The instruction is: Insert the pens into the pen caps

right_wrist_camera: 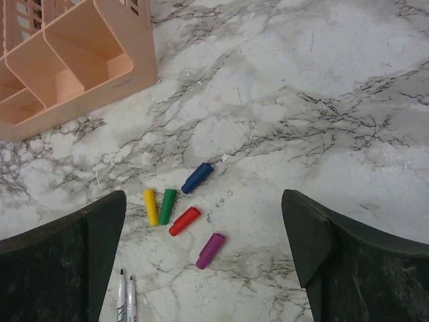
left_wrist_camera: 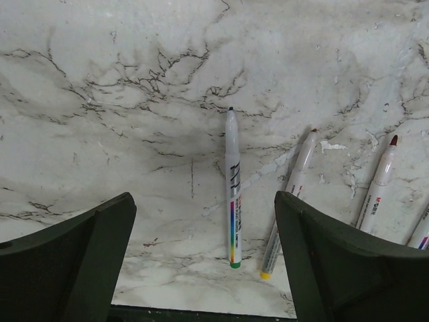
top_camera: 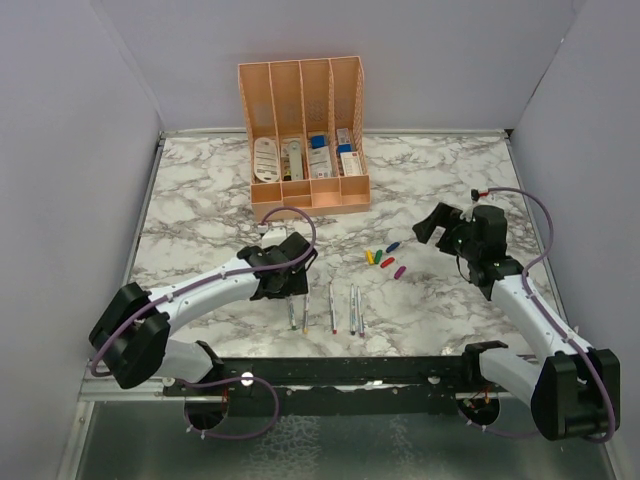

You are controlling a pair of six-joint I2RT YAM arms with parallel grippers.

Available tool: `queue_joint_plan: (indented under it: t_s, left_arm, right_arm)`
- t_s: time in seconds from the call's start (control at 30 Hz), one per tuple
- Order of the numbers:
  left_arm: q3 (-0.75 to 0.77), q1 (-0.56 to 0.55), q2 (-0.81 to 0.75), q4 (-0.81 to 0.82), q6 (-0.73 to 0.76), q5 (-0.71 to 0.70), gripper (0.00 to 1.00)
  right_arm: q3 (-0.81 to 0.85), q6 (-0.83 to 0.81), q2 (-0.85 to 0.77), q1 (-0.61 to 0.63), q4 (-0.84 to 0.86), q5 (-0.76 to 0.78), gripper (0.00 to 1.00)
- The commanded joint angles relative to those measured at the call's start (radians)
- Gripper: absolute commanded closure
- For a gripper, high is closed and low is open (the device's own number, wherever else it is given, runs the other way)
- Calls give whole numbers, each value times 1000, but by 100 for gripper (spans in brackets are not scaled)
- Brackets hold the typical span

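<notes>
Left gripper [left_wrist_camera: 203, 201] wide, empty, above pens [left_wrist_camera: 232, 181] | right gripper [right_wrist_camera: 203, 196] wide, empty, above caps [right_wrist_camera: 184, 221] | pens uncapped, lying on table [left_wrist_camera: 100, 100], caps loose

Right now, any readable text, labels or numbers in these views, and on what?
Nothing can be read as words.
On the middle pen, left wrist view: black print and a rainbow band along the barrel, too small to read.
On the pen at right: red print, blurred.
On the boxed items in the peach organizer: labels too small to read.
On the pen caps: no print visible.
</notes>
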Motion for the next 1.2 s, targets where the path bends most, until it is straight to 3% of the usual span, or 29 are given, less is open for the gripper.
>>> queue_joint_plan:
  t_s: [0.0, 0.53, 1.17]
  left_arm:
    - [5, -10, 13, -18, -25, 49, 15]
    - [-31, -9, 62, -11, 33, 188, 44]
    - [-19, -10, 136, 6, 46, 209, 39]
  right_arm:
    - [18, -36, -21, 3, -39, -29, 0]
    - [-3, -22, -37, 3, -52, -25, 1]
    - [-7, -17, -40, 3, -51, -28, 1]
